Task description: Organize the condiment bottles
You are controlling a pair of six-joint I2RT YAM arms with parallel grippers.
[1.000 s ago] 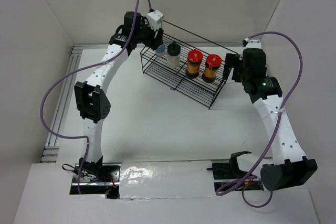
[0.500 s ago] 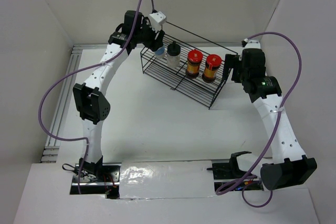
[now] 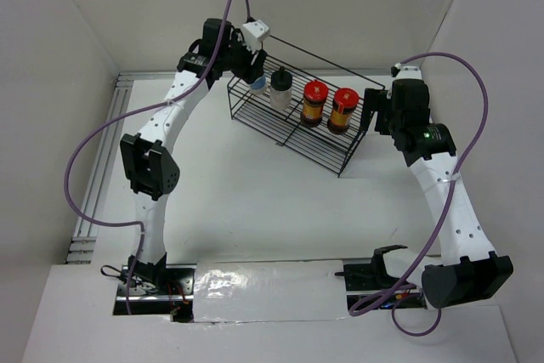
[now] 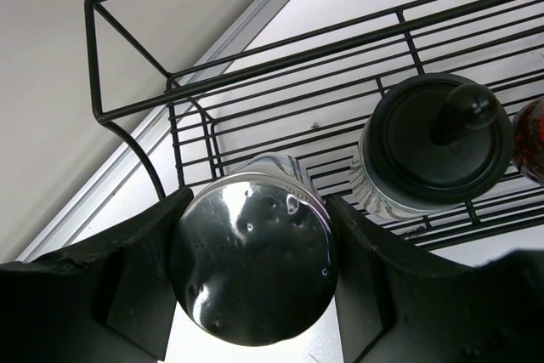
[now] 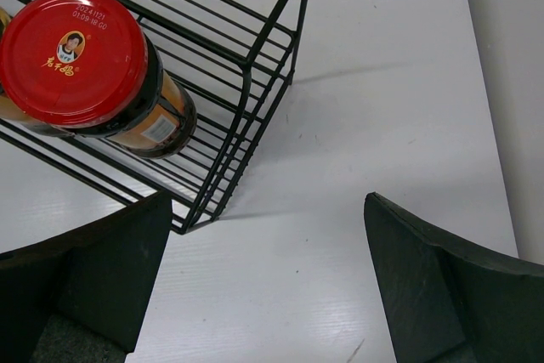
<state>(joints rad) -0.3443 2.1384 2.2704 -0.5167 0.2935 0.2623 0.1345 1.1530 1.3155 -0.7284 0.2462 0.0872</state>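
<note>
A black wire rack [image 3: 293,138] stands at the back of the table. In it stand a pale black-capped bottle [image 3: 280,91] and two red-capped bottles [image 3: 314,101] [image 3: 343,108] with yellow labels. My left gripper [image 3: 255,72] is shut on the grey-capped, blue-labelled bottle [image 3: 258,82] at the rack's left end. In the left wrist view its shiny cap [image 4: 252,261] fills the gap between the fingers [image 4: 136,286], over the rack [image 4: 95,57], beside the black-capped bottle [image 4: 433,142]. My right gripper [image 3: 371,112] hangs open just right of the rack [image 5: 246,82], near a red-capped bottle [image 5: 72,57].
White walls close in the table on the left, back and right. An aluminium rail [image 3: 102,159] runs along the left edge. A purple cable [image 3: 93,142] loops beside the left arm, and another [image 3: 476,91] arcs over the right arm.
My left gripper and its bottle have hardly moved. The right arm has hardly moved.
</note>
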